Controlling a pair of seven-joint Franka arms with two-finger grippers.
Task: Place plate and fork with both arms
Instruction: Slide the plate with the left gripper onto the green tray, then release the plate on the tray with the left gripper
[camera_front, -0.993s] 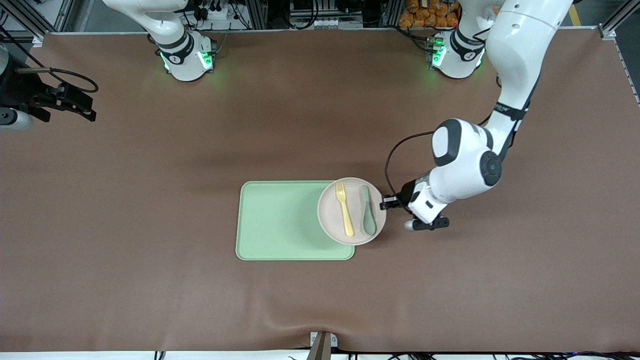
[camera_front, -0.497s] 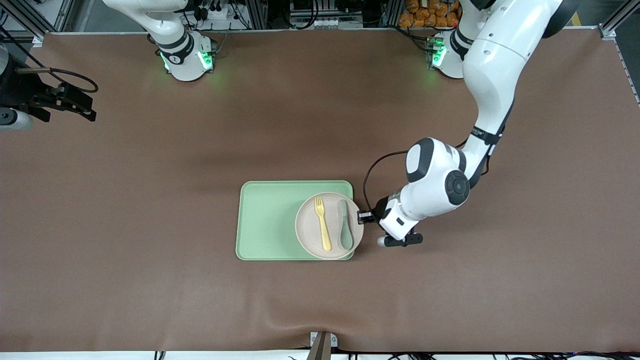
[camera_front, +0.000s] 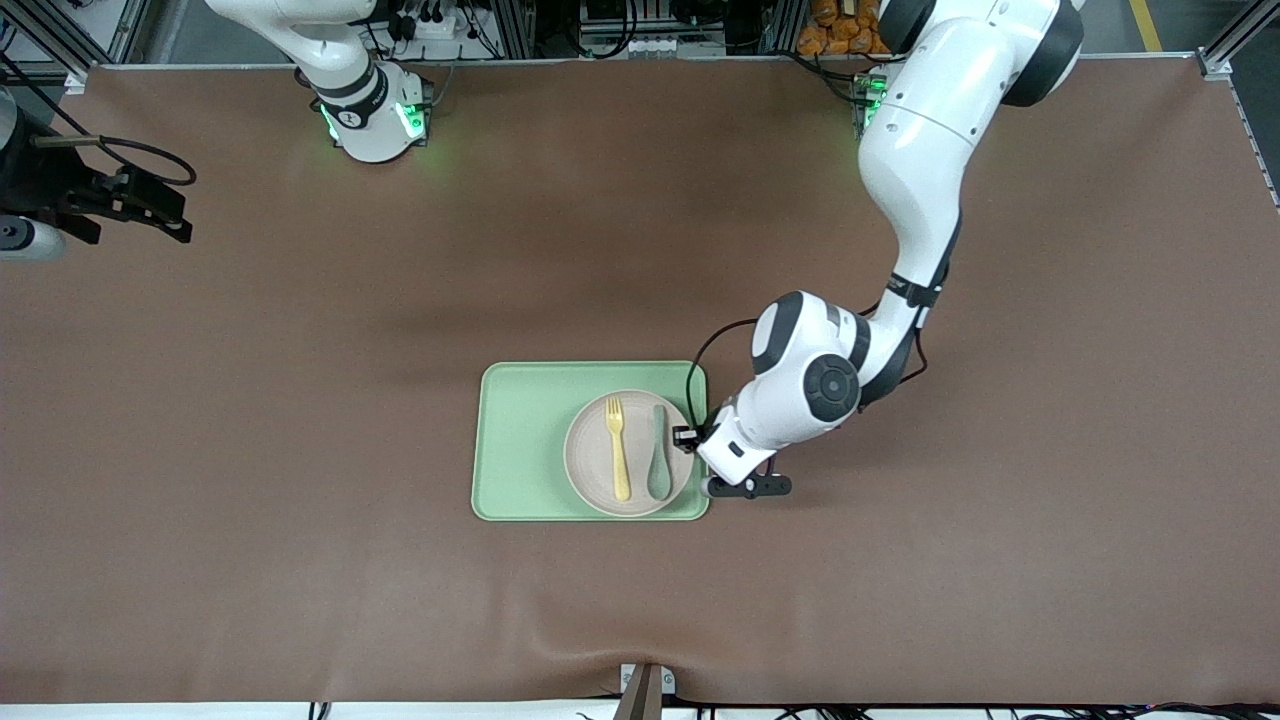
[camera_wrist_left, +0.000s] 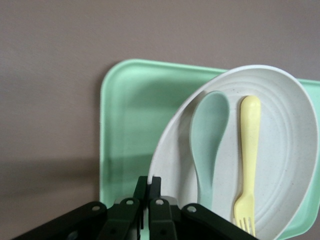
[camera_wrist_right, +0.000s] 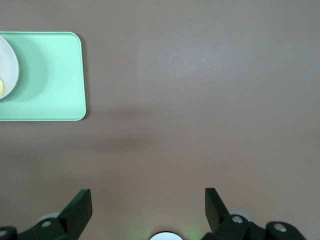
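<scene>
A: Left gripper (camera_front: 686, 435) first. Jaws?

B: Pinched tight on rim of plate (camera_front: 629, 453), at the edge toward left arm's end of table. In left wrist view, black fingertips (camera_wrist_left: 149, 186) pressed together over the pale rim, no gap showing.

A: Plate position?

B: Over the light-green tray (camera_front: 530, 440), on the tray's half toward left arm's end. Gripped edge held above tray. Tilt can't be judged from wrist view.

A: On the plate?

B: Pale-yellow fork (camera_front: 618, 448) and muted teal spoon (camera_front: 659, 465), lying side by side, roughly parallel, not touching. Spoon nearer the gripper, fork toward the tray's bare half. Fork tines pointing away from front camera; spoon bowl at the end nearer front camera.

A: Anything in the way?

B: Left wrist and black cable loop just beside tray's short edge. Rest of tray bare, green surface open toward right arm's end. Around tray only brown table mat (camera_front: 300, 400).

A: Right gripper (camera_front: 140, 205)?

B: Waiting well apart, at the table edge toward right arm's end, over brown mat. Jaws spread wide: right wrist view shows both fingers (camera_wrist_right: 77, 210) far apart, nothing between. Same view catches tray corner and a sliver of plate in the distance.
</scene>
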